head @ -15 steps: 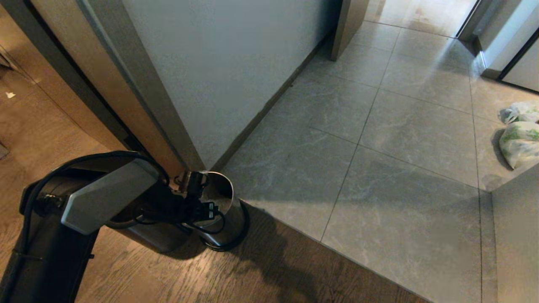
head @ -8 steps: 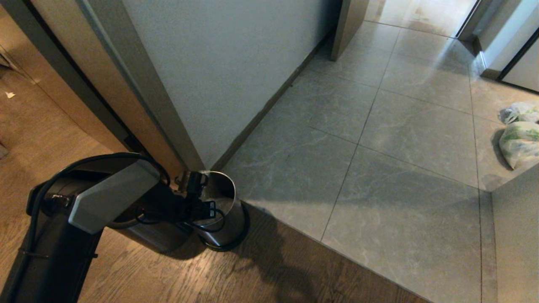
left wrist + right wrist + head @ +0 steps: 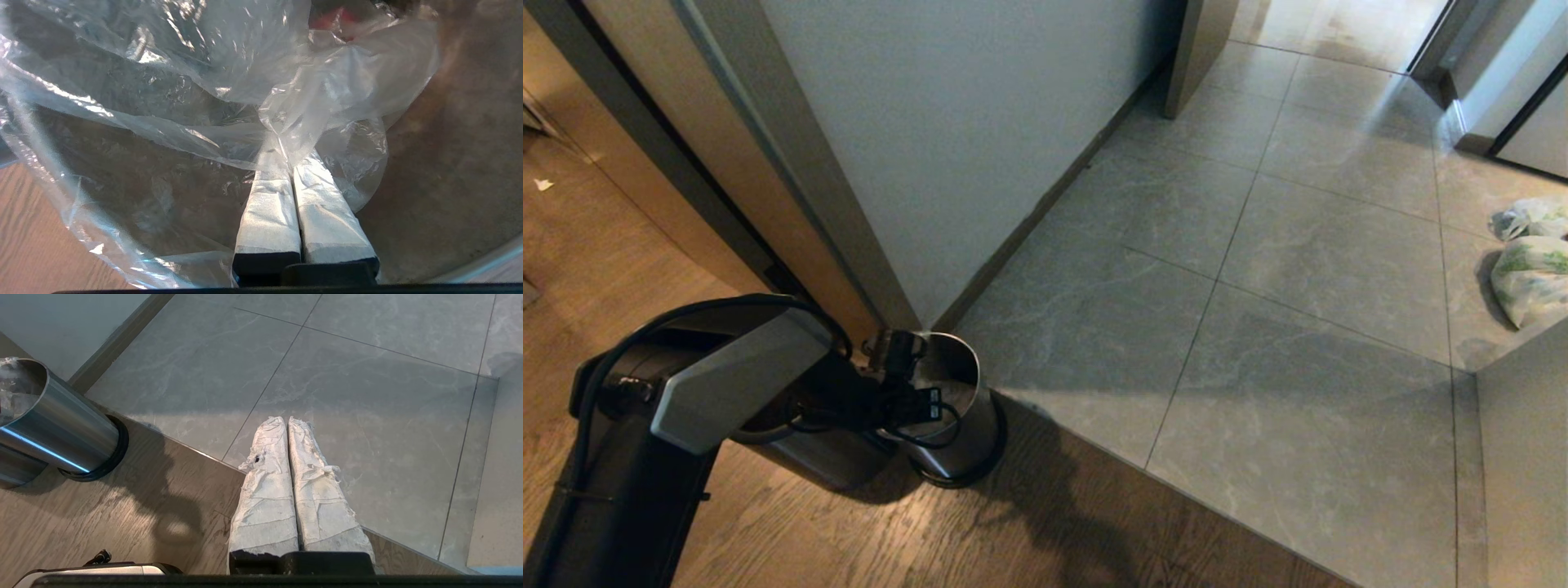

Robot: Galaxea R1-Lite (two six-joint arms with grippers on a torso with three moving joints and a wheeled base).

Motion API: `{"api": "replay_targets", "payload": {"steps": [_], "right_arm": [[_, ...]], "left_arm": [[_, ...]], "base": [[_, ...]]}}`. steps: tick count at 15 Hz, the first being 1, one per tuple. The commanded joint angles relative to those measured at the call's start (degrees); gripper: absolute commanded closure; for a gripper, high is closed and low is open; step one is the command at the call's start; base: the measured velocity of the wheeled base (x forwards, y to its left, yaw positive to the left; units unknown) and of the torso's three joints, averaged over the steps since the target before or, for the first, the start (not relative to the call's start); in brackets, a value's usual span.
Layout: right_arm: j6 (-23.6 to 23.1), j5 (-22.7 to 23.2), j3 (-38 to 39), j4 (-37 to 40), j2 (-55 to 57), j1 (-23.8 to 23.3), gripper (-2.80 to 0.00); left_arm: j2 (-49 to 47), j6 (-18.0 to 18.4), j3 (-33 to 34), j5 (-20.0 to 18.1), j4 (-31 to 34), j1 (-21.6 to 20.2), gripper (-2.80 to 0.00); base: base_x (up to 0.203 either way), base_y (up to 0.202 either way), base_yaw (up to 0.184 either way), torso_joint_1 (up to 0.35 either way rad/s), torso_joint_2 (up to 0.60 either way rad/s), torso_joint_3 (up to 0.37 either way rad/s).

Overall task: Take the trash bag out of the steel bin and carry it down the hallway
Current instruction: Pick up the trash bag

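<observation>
**Bag gripped, still inside the bin**

Brown wood planks (image 3: 866, 531) meet the grey marbled tiles of the hallway (image 3: 1298, 269) at a doorway, and the steel bin (image 3: 968, 425) stands right on that edge, beside the wall corner. The trash bag (image 3: 229, 77) is still in the bin, its clear crinkled film filling the opening, so the removal is only at its first step: lifting it out and carrying it along the tiles remain to be done. The left gripper (image 3: 288, 159) reaches into the bin mouth with its jaws pressed together on a bunched fold of the bag; the film gathers to a pinch at the fingertips. The right gripper (image 3: 288, 422) hangs idle over the floor edge, jaws together and empty. Two white bags with green print (image 3: 1531, 265) lie far off on the tiles.
</observation>
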State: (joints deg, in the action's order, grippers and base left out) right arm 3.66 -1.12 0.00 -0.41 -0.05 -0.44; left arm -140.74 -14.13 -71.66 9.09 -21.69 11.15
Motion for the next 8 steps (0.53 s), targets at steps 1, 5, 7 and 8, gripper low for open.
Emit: {"api": "replay_targets", "payload": {"steps": [1,5,7,8], "right_arm": [[0.0,0.0,0.1,0.0,0.0,0.0,0.00],[0.0,0.0,0.1,0.0,0.0,0.0,0.00],[0.0,0.0,0.1,0.0,0.0,0.0,0.00],[0.0,0.0,0.1,0.0,0.0,0.0,0.00]], "left_arm": [[1.1,-0.2,0.3,0.3,-0.2,0.0,0.00],[5.1,-0.3,1.1,2.9,-0.3,1.0,0.00],[7.3,-0.8,1.1,4.5,-0.3,2.0,0.00],[8.5,-1.4,1.2,4.9,-0.3,2.7,0.00]], "base": [[0.000,0.000,0.000,0.000,0.00,0.000],[0.000,0.000,0.000,0.000,0.00,0.000],[0.000,0.000,0.000,0.000,0.00,0.000],[0.000,0.000,0.000,0.000,0.00,0.000]]}}
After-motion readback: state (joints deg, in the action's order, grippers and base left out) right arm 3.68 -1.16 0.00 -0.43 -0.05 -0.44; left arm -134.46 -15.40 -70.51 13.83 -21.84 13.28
